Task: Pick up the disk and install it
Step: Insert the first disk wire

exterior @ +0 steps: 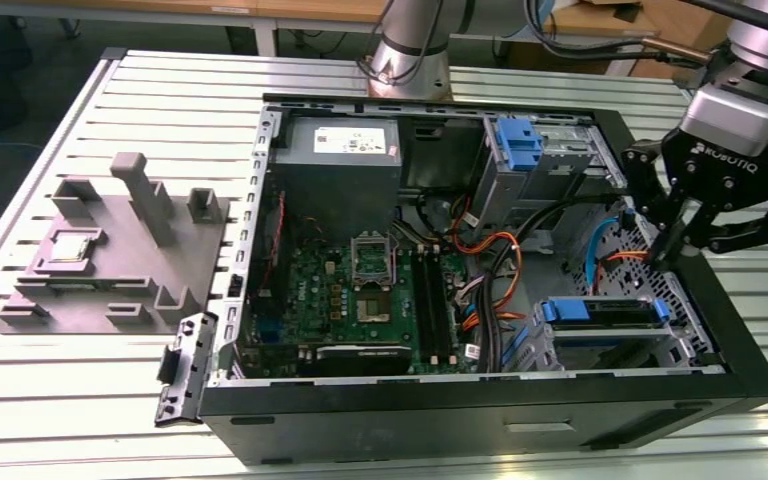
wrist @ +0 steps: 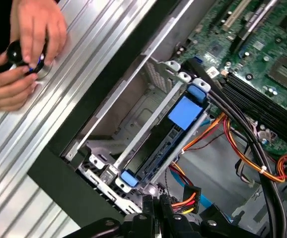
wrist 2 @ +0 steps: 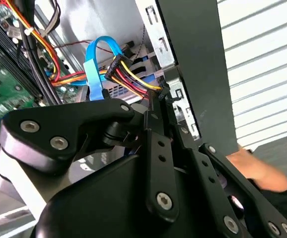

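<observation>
**Clenched pincer just above and to the right of the bayed disk**

On the slotted table lies the open computer case. The disk, with blue rails, sits in the drive bay at the lower right of the exterior view, its long axis running across the frame along the case's near wall. The pincer hangs up and to the right of it, near but apart, over the case's right wall. Its jaws are clenched together, holding no disk. A power connector on red and yellow wires lies just beside the tips.
</observation>
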`<state>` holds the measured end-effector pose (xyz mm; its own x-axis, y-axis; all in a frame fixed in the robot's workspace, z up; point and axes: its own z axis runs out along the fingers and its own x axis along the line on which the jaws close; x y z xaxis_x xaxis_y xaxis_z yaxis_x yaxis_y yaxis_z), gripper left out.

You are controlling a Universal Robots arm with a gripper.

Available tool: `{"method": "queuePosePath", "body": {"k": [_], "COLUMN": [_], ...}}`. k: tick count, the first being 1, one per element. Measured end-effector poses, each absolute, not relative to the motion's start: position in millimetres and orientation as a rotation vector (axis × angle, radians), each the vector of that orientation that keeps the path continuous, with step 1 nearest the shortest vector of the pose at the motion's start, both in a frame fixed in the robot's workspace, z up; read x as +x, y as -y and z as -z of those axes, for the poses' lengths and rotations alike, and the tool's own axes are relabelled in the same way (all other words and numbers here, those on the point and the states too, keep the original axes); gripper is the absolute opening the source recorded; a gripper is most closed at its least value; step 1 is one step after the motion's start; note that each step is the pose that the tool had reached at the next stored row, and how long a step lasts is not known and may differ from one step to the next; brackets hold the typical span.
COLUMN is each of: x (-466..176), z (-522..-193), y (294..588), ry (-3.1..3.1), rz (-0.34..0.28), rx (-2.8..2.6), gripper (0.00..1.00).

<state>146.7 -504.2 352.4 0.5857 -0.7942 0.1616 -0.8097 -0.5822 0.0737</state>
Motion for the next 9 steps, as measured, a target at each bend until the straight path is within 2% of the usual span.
{"method": "queuePosePath", "body": {"k": [9], "x": [146.7], "z": [-351.7], "y": [504.2], "ry": [1.569], "rz": [-0.149], "rx": [2.545], "gripper": [0.17]}}
